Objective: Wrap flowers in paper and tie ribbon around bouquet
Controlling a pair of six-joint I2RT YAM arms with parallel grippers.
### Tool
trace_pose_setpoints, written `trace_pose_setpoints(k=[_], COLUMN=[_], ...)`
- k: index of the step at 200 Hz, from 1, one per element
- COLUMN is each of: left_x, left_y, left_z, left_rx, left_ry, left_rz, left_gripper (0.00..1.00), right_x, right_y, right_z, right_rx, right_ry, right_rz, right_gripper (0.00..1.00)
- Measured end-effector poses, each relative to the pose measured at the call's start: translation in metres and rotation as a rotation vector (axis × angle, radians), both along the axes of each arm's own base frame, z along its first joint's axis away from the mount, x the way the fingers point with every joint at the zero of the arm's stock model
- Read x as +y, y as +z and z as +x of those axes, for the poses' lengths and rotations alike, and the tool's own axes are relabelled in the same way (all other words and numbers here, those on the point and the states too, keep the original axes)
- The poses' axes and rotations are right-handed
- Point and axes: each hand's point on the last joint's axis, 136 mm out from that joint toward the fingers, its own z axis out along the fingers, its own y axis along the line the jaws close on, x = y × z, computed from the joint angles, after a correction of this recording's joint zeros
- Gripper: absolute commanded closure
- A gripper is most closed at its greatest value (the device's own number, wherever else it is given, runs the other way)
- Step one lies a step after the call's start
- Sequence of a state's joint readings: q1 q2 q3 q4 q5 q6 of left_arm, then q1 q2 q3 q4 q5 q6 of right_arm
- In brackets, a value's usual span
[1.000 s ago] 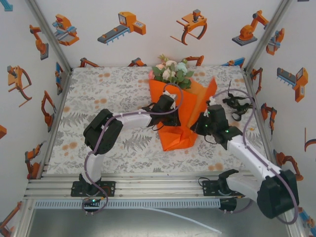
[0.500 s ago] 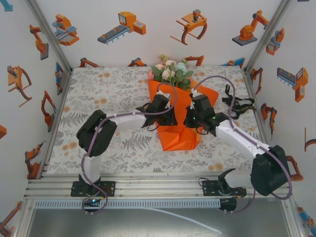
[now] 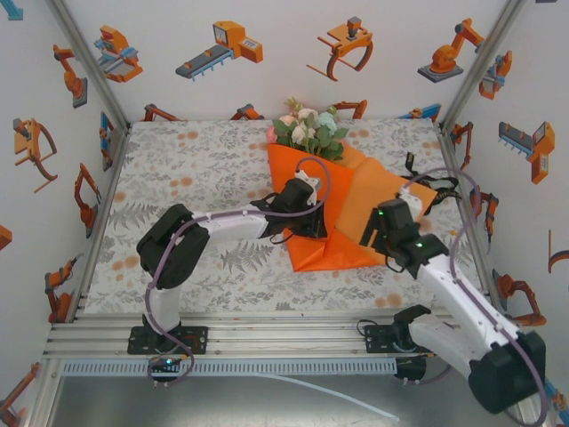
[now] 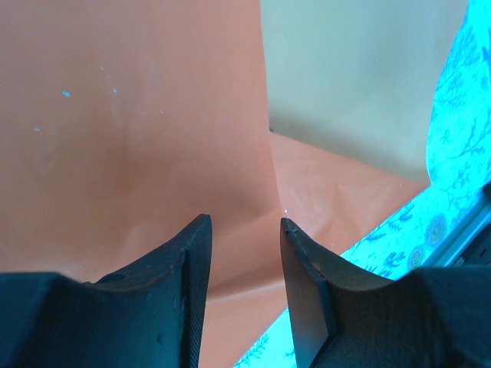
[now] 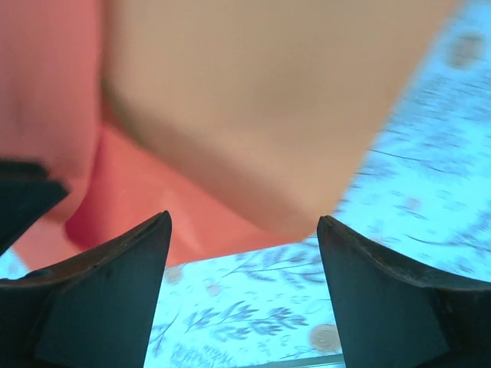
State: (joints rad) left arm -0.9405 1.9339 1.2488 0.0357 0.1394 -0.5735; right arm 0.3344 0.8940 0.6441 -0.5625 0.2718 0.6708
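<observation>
1. A desk [image 3: 196, 169] under a grey cover printed with leaves and small orange blossoms is forming the floor of a booth. White walls [image 3: 267, 80] carrying orange-and-blue robot drawings are closing it in on three sides. Bare aluminium rails [image 3: 267, 334] are running along its near edge.
2. A large, bright orange sheet of paper [image 3: 333, 245] is lying right of the desk's middle. It is loosely folded, and one broad flap is showing a paler side and spreading to the right.
3. A small bunch of artificial pink, white and pale green flowers [image 3: 307, 129] with green leaves is sitting at the paper's far end, its blooms poking out past the paper.
4. A narrow black ribbon [image 3: 446, 183] is lying crumpled just beyond the paper's right flap.
5. The left jaws, on the white left arm [image 3: 236, 218], are standing partly apart over the paper's middle fold, with nothing clamped between them.
6. The right jaws, on the white right arm [image 3: 449, 289], are gaping wide and empty at the paper's near right edge.
</observation>
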Motion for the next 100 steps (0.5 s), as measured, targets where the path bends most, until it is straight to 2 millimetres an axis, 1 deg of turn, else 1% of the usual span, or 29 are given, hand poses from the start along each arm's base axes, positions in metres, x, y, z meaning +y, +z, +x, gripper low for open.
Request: trace_pose_setpoints(k=[5, 15, 22, 33, 49, 65, 83, 100], left_x=[-0.001, -0.003, -0.004, -0.005, -0.006, -0.004, -0.002, -0.003], left_y=[-0.001, -0.001, -0.002, -0.004, -0.009, -0.020, -0.033, -0.033], left_z=[-0.002, -0.006, -0.008, -0.011, -0.013, -0.011, -0.010, -0.009], left_rx=[-0.002, -0.009, -0.013, -0.020, -0.030, -0.036, -0.033, -0.040], left_ry=[-0.008, -0.024, -0.032, -0.041, -0.049, -0.047, -0.048, -0.048], left_rz=[0.004, 0.010, 0.014, 0.024, 0.043, 0.071, 0.101, 0.101], left_gripper=[0.59, 0.59, 0.59, 0.60, 0.61, 0.61, 0.62, 0.62], right_x=[-0.011, -0.035, -0.045, -0.053, -0.053, -0.048, -0.045, -0.045], right_y=[-0.003, -0.015, -0.025, -0.044, -0.070, -0.086, -0.083, -0.080], right_z=[-0.003, -0.010, -0.016, -0.024, -0.031, -0.030, -0.015, -0.004], right_rx=[0.000, 0.018, 0.037, 0.082, 0.148, 0.175, 0.118, 0.061], right_ry=[-0.043, -0.139, -0.184, -0.226, -0.245, -0.246, -0.246, -0.250], right_rz=[0.016, 0.047, 0.069, 0.113, 0.173, 0.246, 0.312, 0.354], right_gripper=[0.26, 0.25, 0.25, 0.25, 0.27, 0.29, 0.29, 0.29])
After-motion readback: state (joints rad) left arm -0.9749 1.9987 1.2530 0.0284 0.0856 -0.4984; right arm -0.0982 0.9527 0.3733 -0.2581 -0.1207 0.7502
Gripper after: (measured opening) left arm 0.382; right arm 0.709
